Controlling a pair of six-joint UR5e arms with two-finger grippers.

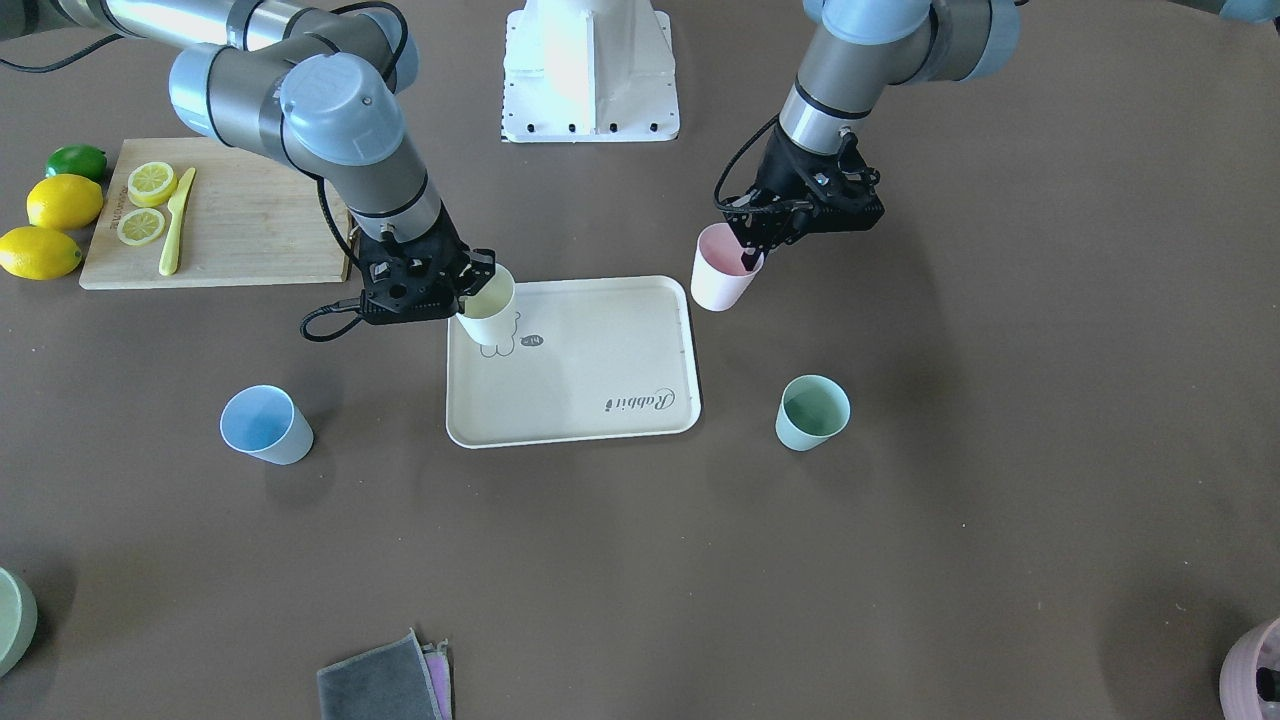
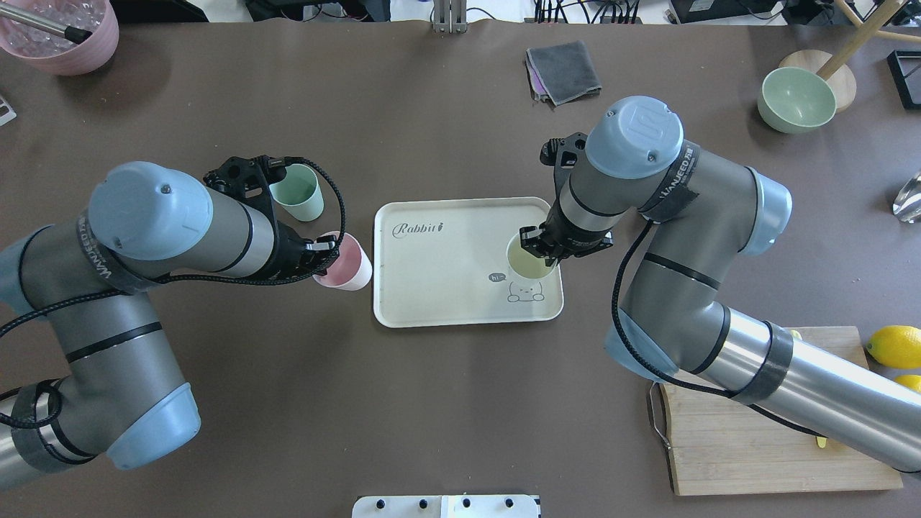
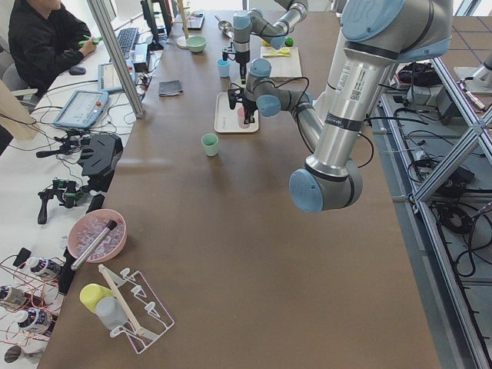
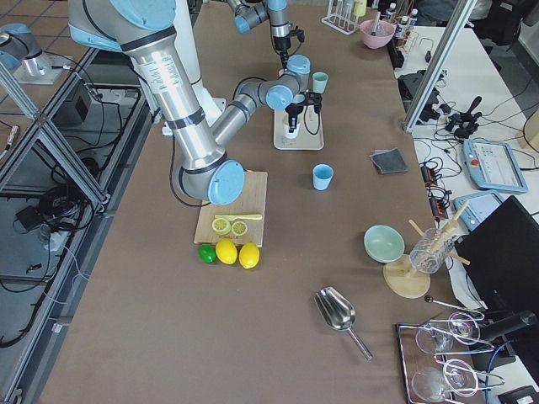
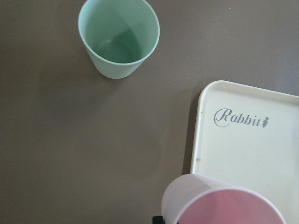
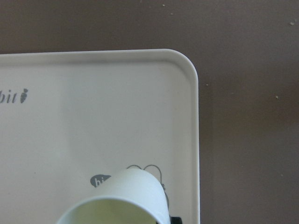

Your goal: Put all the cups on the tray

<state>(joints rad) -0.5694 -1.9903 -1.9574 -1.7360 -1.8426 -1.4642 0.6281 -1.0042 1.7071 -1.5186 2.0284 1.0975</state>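
Note:
The cream tray lies at the table's middle. My right gripper is shut on the pale yellow cup and holds it tilted over the tray's corner by the animal drawing. My left gripper is shut on the pink cup's rim and holds it tilted, just outside the tray's short edge. The mint green cup stands on the table near my left arm. The light blue cup stands on the table on my right arm's side.
A wooden cutting board with lemon slices and a knife lies by my right arm, with lemons and a lime beside it. A pale-green bowl, a mauve pot and a grey cloth lie at the far edge.

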